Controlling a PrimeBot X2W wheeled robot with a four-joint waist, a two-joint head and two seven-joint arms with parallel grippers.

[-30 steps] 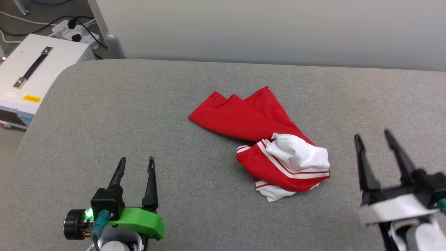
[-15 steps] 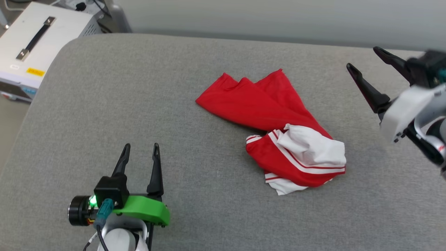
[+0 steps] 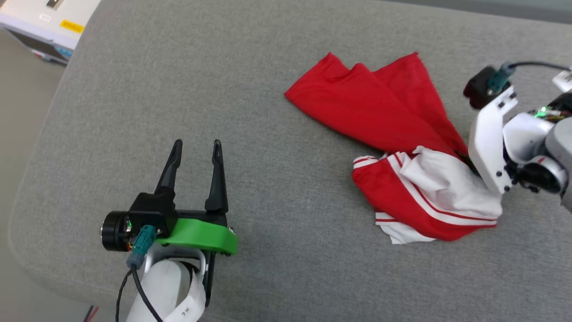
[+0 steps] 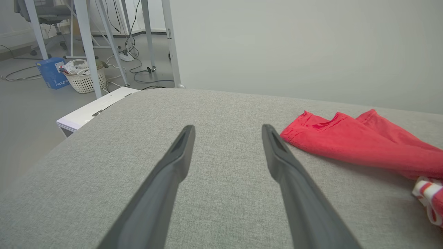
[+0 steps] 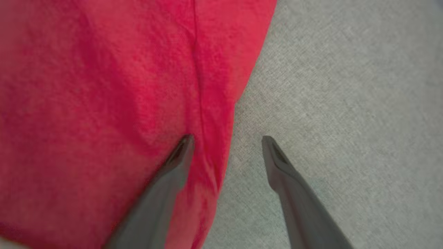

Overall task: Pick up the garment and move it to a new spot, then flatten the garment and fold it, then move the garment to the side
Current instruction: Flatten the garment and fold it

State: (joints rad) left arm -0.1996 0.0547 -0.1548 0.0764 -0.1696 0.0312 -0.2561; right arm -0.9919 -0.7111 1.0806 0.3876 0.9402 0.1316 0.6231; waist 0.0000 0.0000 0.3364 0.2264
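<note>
Grey table point(image 3: 268, 112), crumpled garment point(image 3: 380, 103), right gripper point(image 5: 227, 138) spread

The left tool point(image 4: 227, 127) holds its two long dark fingers spread wide apart above a grey fabric-covered table point(image 4: 221, 103), with nothing between them. To the right lies the garment point(image 4: 360, 145), red and creased, with red-and-white striped trim at the frame's edge. Beyond the table's left edge are a white box point(image 4: 93, 112), a woven basket point(image 4: 84, 77) and a blue box point(image 4: 52, 72).
</note>
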